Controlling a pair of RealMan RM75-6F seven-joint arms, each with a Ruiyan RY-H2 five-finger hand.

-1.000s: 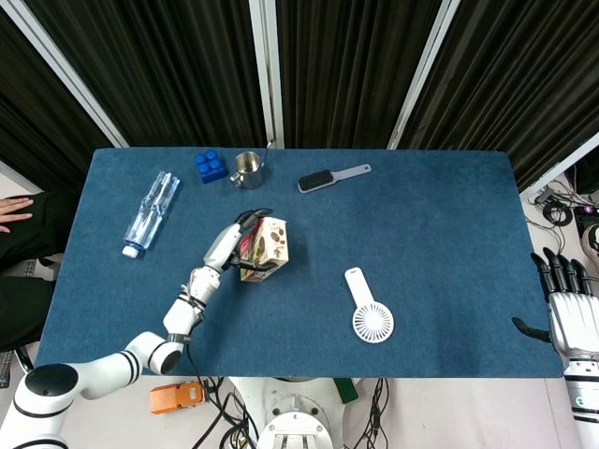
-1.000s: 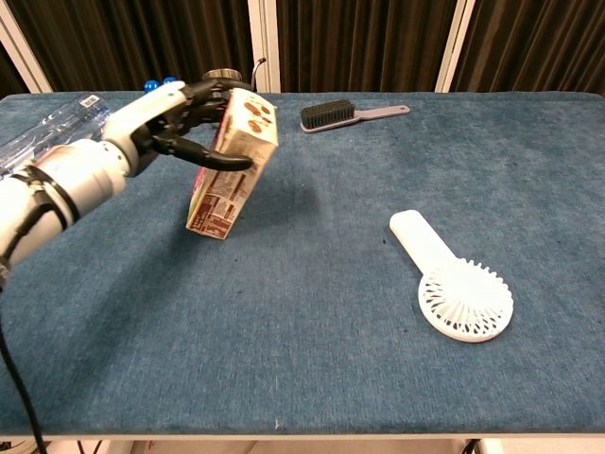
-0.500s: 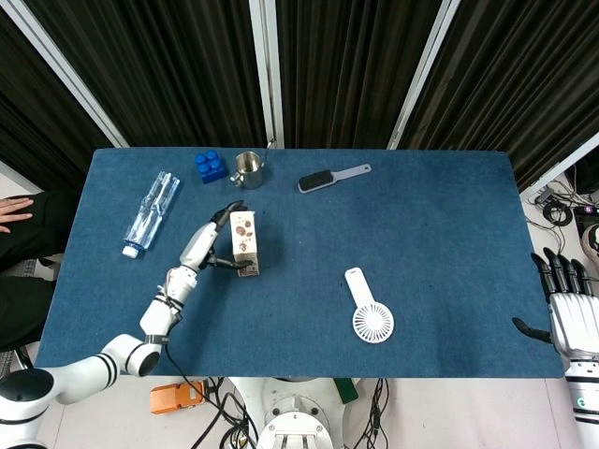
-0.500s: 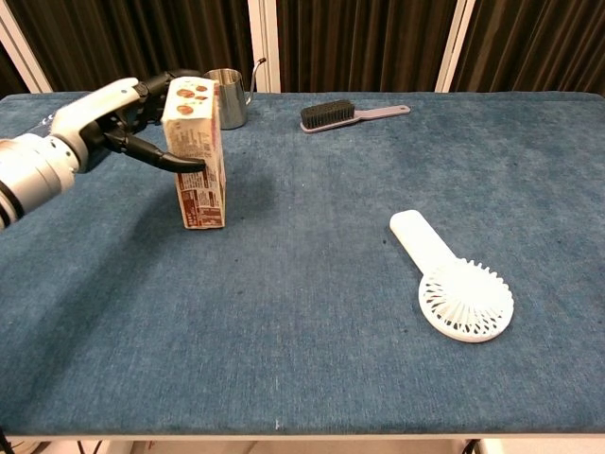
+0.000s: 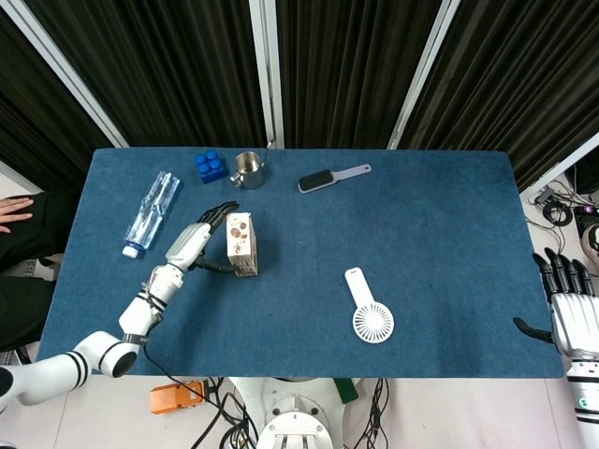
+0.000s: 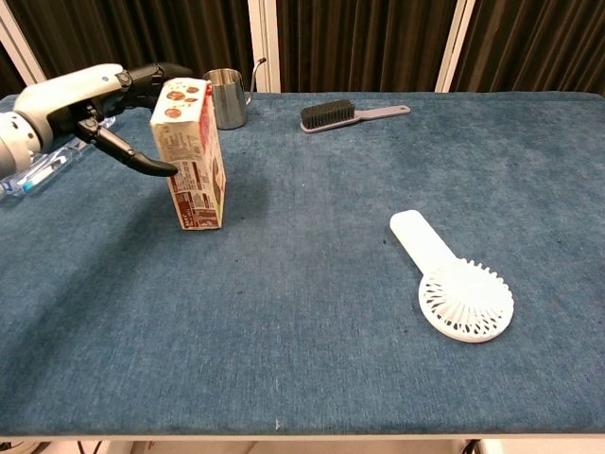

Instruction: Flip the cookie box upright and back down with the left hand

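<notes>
The cookie box (image 5: pixel 241 243) (image 6: pixel 194 156) stands upright on the blue table (image 5: pixel 421 234), leaning very slightly. My left hand (image 5: pixel 190 243) (image 6: pixel 90 95) is just left of it, fingers spread wide. Its thumb tip reaches the box's front face and its fingers curve behind the top corner, while the palm stays clear of the box. The grip looks loose or released. My right hand (image 5: pixel 571 313) hangs off the table's right edge with fingers apart, holding nothing.
A clear water bottle (image 5: pixel 152 210) (image 6: pixel 33 170) lies left of my left hand. At the back sit a blue block (image 5: pixel 211 166), a metal cup (image 5: pixel 248 169) (image 6: pixel 225 97) and a brush (image 5: pixel 332 177) (image 6: pixel 350 113). A white hand fan (image 5: pixel 370 309) (image 6: pixel 454 279) lies right of centre.
The box went from tilted in my left hand's grip to standing upright. My left hand has drawn back to the left and its fingers have spread. The right hand has stayed still.
</notes>
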